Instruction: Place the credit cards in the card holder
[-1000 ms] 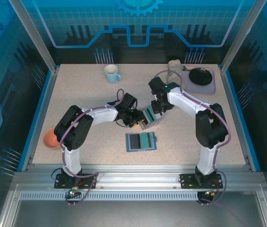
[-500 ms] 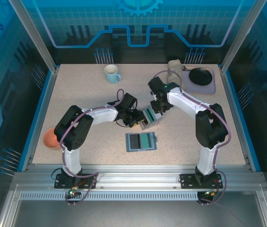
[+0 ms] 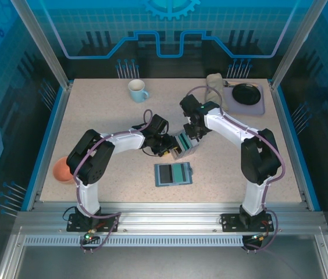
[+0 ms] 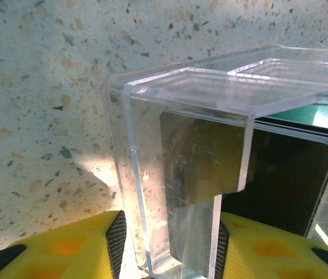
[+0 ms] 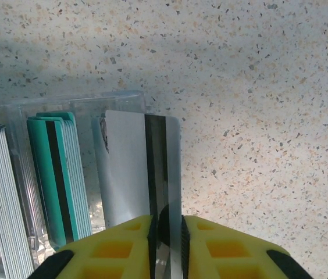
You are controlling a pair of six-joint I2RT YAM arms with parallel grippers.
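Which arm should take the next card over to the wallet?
Right. The right gripper is closing around a pale card with a dark stripe in the end slot of the clear rack, while the left gripper clamps the rack to steady it. The open wallet lies close by.

Clear acrylic tiered card rack (image 3: pixel 184 144) mid-table. Blue-teal folding card holder (image 3: pixel 173 173) lies open just in front of it, apart. Light blue ceramic mug (image 3: pixel 137 90) far back, left of centre. Grey rectangular tray (image 3: pixel 261 107) in far right corner, black round dish (image 3: pixel 245 93) on it, beige lump (image 3: pixel 214 84) beside tray's left. Orange bowl (image 3: pixel 62 169) at left edge. Left gripper (image 3: pixel 167 146) at rack's left end, straddling its wall. Right gripper (image 3: pixel 192 132) at rack's far right, closing around 1 pale striped plastic card (image 5: pixel 135 168) standing in end slot; teal plastic cards (image 5: pixel 59 174) in next slot.
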